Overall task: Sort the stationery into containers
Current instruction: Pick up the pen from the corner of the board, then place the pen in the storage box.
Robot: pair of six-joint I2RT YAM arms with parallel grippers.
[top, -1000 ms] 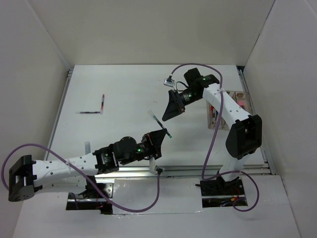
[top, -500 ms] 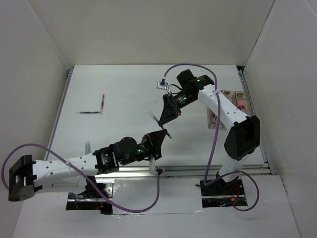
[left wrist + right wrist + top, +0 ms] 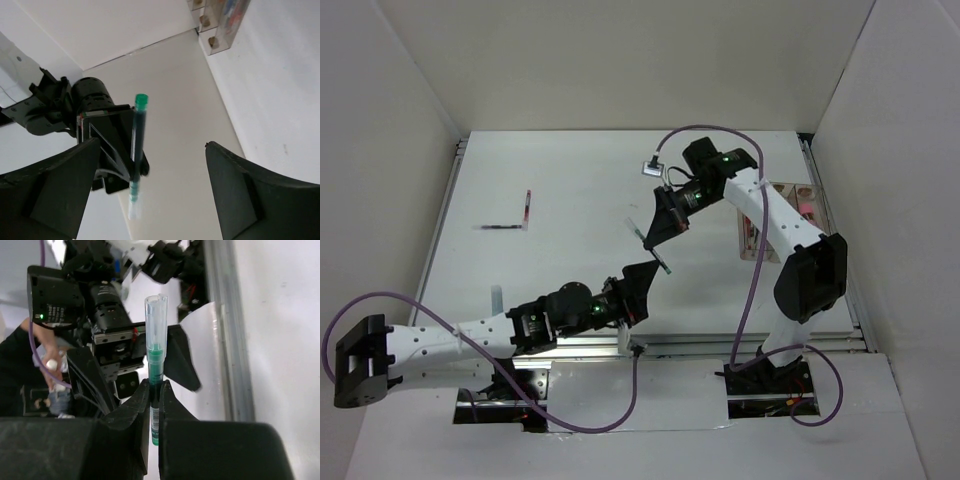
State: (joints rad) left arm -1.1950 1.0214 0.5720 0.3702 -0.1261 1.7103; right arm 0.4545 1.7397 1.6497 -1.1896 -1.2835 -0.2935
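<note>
Right gripper (image 3: 155, 390) is clamped on the green pen (image 3: 155, 360). Its wrist cam shows both fingers (image 3: 137, 407) pinching the barrel low down, with the clear end sticking up. The lower tip of the pen shows past the pinch between the fingers, so I can see it.

Left gripper (image 3: 152, 145) is spread wide and touching nothing. In its own cam the pen hangs in the gap between the two dark fingers, apart from both.

From the top view, the pen (image 3: 660, 262) sits mid-table, up in the air between the two grippers. It's super thin there and half hidden behind the black jaws.

The bins (image 3: 220, 37) are cut off at the frame edge, and overhead the right arm covers most of them, so the contents are hard to read.

A red pen (image 3: 527, 208) and a dark pen (image 3: 500, 227) lie far left on the table, too blurry for detail.
</note>
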